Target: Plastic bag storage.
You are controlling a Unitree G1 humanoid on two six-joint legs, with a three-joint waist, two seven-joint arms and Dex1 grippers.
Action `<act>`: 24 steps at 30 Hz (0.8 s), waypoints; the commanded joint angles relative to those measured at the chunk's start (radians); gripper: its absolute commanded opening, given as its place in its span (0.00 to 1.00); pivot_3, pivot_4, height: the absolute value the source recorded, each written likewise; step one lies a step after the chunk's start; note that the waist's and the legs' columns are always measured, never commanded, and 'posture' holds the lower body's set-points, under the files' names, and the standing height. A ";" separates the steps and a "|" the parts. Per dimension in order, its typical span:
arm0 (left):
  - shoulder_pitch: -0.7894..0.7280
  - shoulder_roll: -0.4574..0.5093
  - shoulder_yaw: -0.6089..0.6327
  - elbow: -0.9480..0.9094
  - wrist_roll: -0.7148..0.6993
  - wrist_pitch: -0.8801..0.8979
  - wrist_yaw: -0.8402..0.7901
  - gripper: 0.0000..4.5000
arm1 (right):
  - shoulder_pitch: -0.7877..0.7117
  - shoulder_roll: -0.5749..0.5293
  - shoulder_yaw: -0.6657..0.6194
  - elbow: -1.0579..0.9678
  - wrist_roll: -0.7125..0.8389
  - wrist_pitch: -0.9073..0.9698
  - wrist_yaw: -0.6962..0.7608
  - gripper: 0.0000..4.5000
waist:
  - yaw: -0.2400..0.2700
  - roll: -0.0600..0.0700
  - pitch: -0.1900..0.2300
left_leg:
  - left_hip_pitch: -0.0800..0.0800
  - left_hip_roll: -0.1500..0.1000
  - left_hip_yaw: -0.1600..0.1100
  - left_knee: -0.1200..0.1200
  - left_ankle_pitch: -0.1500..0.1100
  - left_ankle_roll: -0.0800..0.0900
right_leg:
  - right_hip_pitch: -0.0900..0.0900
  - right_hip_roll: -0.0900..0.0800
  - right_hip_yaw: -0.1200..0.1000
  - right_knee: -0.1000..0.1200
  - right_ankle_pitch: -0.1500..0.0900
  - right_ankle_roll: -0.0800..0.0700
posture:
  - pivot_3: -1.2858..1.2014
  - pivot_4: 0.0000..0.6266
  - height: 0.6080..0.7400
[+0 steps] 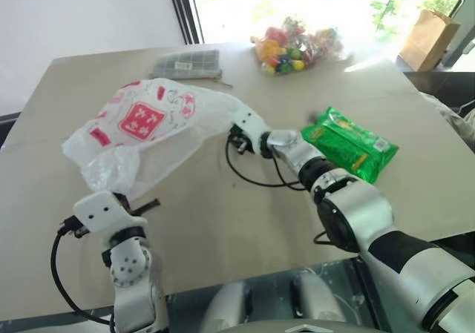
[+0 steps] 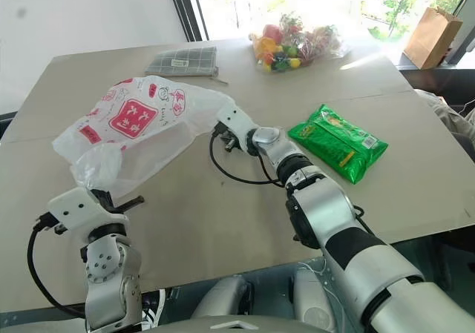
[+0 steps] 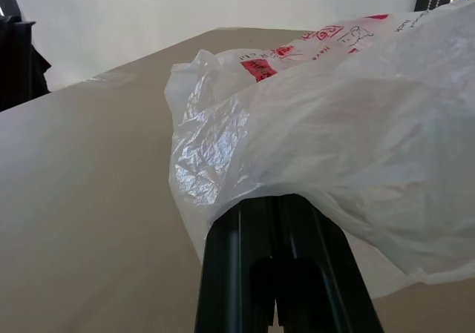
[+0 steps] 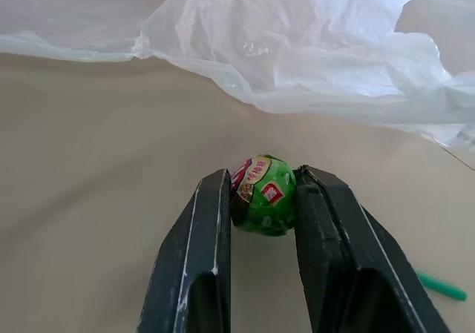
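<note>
Bag: the plastic bag lies on the left half of the table, partly lifted, its red printed square facing up and its mouth turned toward the near side.
Left gripper: we hold the left gripper with its fingers pressed together on the near lower edge of the bag; the film drapes over the fingertips.
Right gripper: the right gripper pinches a small round green wrapped sweet between its fingers, right at the bag's right edge, just above the tabletop.
Step in hand: we judge that the sweet is being carried to the bag's opening while the left gripper keeps the bag raised.
Other items: a green snack packet lies to the right of the right arm; a clear bag of coloured sweets and a grey checked pouch sit at the far side.
Risk, sweet: the sweet is round and its wrapper looks slick; a sideways nudge against the bag could squeeze it out of the fingers and let it roll away.
Risk, bag: the film is thin and limp; if the opening sags shut, the right gripper may push the bag along the table instead of entering it.
Risk, left grip: a pull from the right could drag the film out of the left pinch.
</note>
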 commanded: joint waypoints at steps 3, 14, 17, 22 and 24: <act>-0.187 0.051 0.000 0.071 -0.014 0.036 -0.002 0.00 | -0.042 -0.060 -0.088 -0.093 0.110 0.008 0.124 0.19 | 0.015 0.000 0.000 | -0.001 0.000 -0.001 0.001 0.000 0.000 | 0.000 0.000 -0.001 0.000 0.000 0.000 | 0.52 0.24 1.00; -0.644 0.012 -0.309 0.494 -0.041 -0.032 -0.283 0.00 | 0.328 -0.204 -0.135 -1.088 0.335 0.592 0.170 0.19 | 0.020 0.000 0.000 | -0.008 -0.003 -0.008 0.008 0.000 0.000 | -0.001 -0.003 -0.009 0.000 0.000 0.000 | 0.52 0.24 1.00; -0.729 -0.026 -0.334 0.589 -0.056 -0.066 -0.318 0.00 | 0.355 -0.309 -0.181 -1.186 0.344 0.661 0.106 0.19 | 0.018 0.000 0.000 | -0.013 -0.004 -0.011 0.013 0.000 0.000 | -0.005 -0.003 -0.012 0.001 0.000 0.000 | 0.52 0.24 1.00; -0.750 -0.071 -0.450 0.614 -0.087 -0.096 -0.496 0.00 | 0.348 -0.475 -0.279 -1.185 0.361 0.685 0.025 0.19 | 0.019 0.000 0.000 | -0.013 -0.005 -0.012 0.012 0.000 0.000 | -0.005 -0.003 -0.012 0.001 0.000 0.000 | 0.52 0.24 1.00; -0.692 -0.059 -0.527 0.538 -0.151 -0.036 -0.644 0.00 | 0.355 -0.509 -0.294 -1.185 0.376 0.689 0.017 0.19 | 0.016 0.000 0.000 | -0.013 -0.005 -0.012 0.011 0.000 0.000 | -0.006 -0.003 -0.010 0.002 0.000 0.000 | 0.52 0.24 1.00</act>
